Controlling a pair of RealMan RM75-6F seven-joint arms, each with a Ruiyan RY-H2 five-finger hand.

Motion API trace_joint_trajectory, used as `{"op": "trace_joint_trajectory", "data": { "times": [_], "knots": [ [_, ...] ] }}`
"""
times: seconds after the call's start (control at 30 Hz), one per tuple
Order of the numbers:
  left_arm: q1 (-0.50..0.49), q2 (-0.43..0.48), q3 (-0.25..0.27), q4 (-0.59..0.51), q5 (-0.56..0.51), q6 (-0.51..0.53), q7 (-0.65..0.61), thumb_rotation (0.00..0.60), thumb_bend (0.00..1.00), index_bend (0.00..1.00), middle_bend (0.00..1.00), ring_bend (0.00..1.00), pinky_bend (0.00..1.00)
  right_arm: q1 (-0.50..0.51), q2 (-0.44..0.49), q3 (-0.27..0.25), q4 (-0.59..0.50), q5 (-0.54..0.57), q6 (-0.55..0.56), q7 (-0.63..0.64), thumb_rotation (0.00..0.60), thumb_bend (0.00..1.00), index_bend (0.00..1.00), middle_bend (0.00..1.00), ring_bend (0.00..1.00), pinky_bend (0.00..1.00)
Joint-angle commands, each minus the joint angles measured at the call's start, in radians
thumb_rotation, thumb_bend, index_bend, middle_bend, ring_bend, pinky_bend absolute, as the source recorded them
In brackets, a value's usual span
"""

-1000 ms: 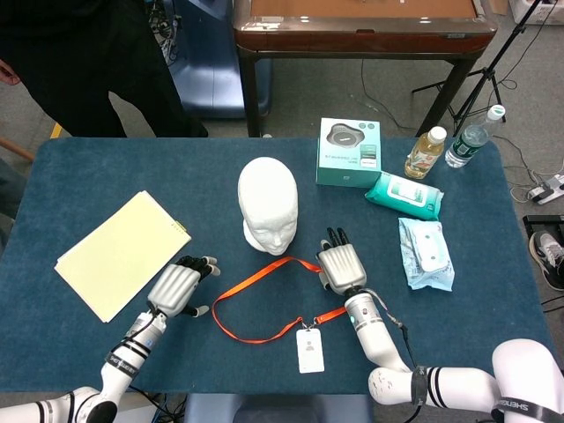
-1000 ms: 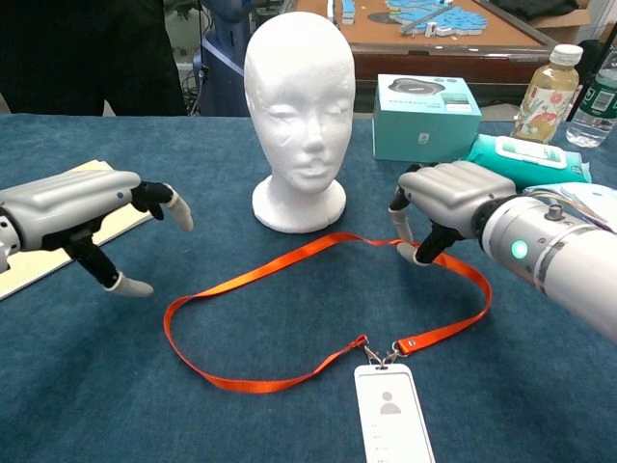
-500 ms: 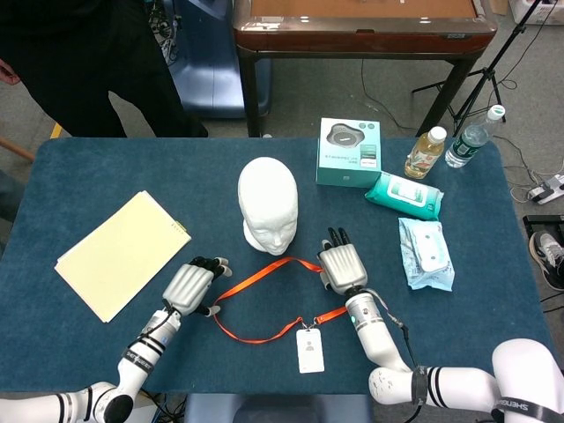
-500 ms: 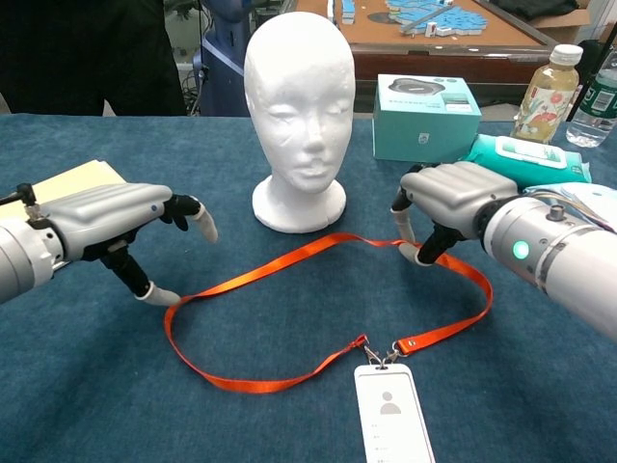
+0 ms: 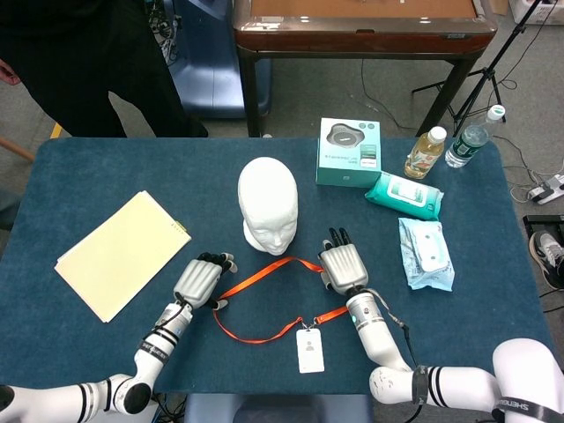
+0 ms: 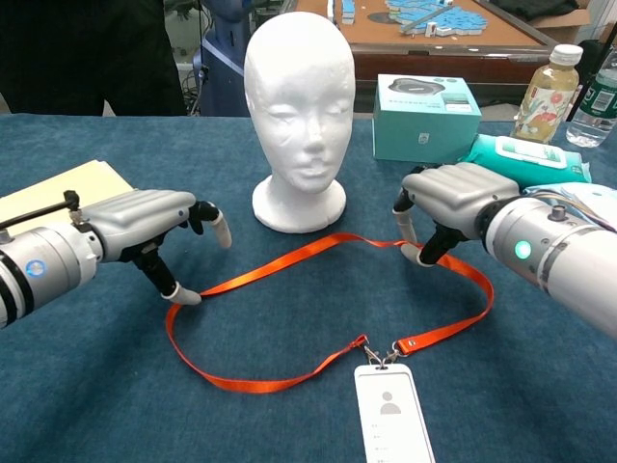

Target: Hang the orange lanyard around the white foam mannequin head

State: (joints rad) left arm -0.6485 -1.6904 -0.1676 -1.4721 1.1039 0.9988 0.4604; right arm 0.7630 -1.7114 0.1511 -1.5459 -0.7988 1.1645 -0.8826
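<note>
Under left hand (image 6: 145,217) fingertips (image 6: 183,296) – limp, light orange lanyard (image 6: 289,258); fingers apart, empty. Right hand (image 6: 448,198) pinches strap – lift both sides.

Bare cloth (image 6: 289,424) inside lanyard (image 6: 289,258) loop

Blue-covered counter (image 5: 88,176) with a spread of small items on top.

A white foam mannequin head (image 5: 268,205) stands upright near the middle, and an orange lanyard (image 5: 264,286) lies flat in a loop just in front of it, its white badge card (image 5: 309,350) resting toward the near edge. A pale yellow folder (image 5: 122,254) lies on the left side, well apart from the head. At the far right sit a teal box (image 5: 349,152), a bottle of yellow liquid (image 5: 425,152) and a clear water bottle (image 5: 472,137). Nearer lie a green wipes pack (image 5: 404,195) and a pale blue wipes pack (image 5: 426,254).
</note>
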Motion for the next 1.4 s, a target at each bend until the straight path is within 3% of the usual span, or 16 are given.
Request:
{"op": "trace_joint_trajectory", "data": {
  "times": [0.03,0.43,0.67,1.07,1.4],
  "knots": [
    [-0.002,-0.011,0.004,0.018,-0.008,0.005,0.001,0.6,0.11,0.34,0.2,0.23,0.19,0.0,0.0,0.0,0.0,0.0,0.0,0.001,0.6,0.51,0.62,0.28,0.06,0.05],
    [0.009,-0.029,0.026,0.046,-0.017,0.032,0.005,0.6,0.11,0.37,0.22,0.23,0.19,0.002,-0.005,-0.004,-0.002,0.003,0.003,-0.004,0.6,0.51,0.62,0.28,0.07,0.05],
    [0.012,-0.039,0.026,0.063,-0.018,0.037,-0.008,0.6,0.12,0.46,0.25,0.23,0.19,0.003,-0.005,-0.004,-0.007,0.004,0.006,-0.006,0.6,0.51,0.62,0.28,0.07,0.05],
    [0.01,-0.052,0.019,0.09,-0.031,0.04,-0.011,0.6,0.24,0.53,0.28,0.23,0.19,0.005,-0.006,0.0,-0.008,0.013,0.005,-0.004,0.6,0.51,0.62,0.28,0.07,0.05],
    [0.01,-0.058,0.023,0.103,-0.037,0.034,-0.01,0.6,0.25,0.56,0.29,0.23,0.19,0.008,-0.006,-0.001,-0.011,0.022,0.003,-0.009,0.6,0.51,0.62,0.28,0.08,0.05]
  ]
}}
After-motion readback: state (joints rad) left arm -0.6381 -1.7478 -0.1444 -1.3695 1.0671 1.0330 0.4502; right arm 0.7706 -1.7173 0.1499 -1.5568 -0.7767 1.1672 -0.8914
